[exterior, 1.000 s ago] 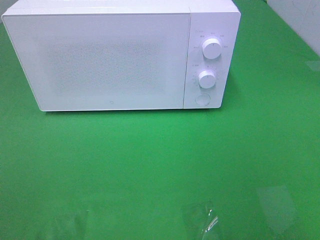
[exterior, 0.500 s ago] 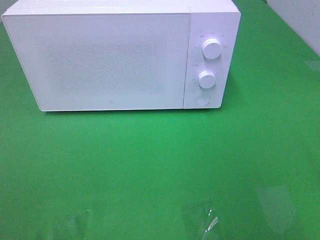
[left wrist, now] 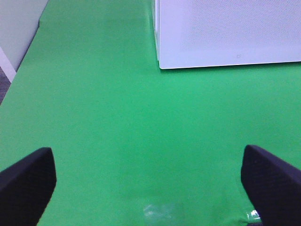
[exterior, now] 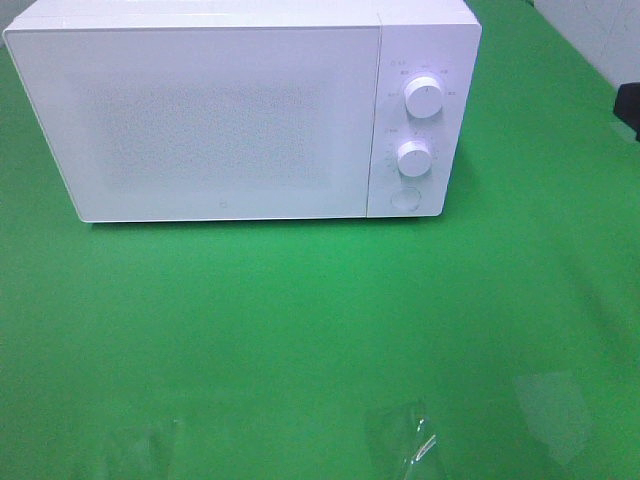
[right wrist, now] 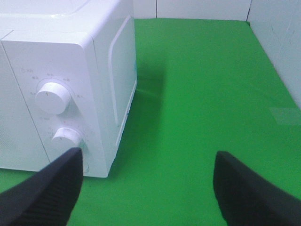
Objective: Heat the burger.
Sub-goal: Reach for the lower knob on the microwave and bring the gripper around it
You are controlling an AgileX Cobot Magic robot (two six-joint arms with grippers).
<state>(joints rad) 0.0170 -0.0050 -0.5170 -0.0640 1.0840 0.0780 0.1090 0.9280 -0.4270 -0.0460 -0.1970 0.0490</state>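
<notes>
The burger is out of view in every frame. A white microwave (exterior: 240,110) stands at the back of the green table with its door shut. Its two round knobs (exterior: 424,97) and a round button (exterior: 404,198) sit on its right panel. My left gripper (left wrist: 149,188) is open over bare green cloth in front of the microwave's left corner (left wrist: 225,33), with nothing between its black fingers (left wrist: 26,186). My right gripper (right wrist: 149,190) is open too and empty, in front of the microwave's control panel (right wrist: 54,96) and its right side. A dark part (exterior: 630,103) shows at the exterior view's right edge.
Green cloth (exterior: 300,320) covers the table. A shiny clear patch (exterior: 408,440) lies on it near the front. Pale walls (right wrist: 277,42) rise at the right and back. The table's left edge and grey floor (left wrist: 5,75) show in the left wrist view.
A dark part has come into view at the right edge of the exterior view. The microwave has not moved and its door stays shut.
</notes>
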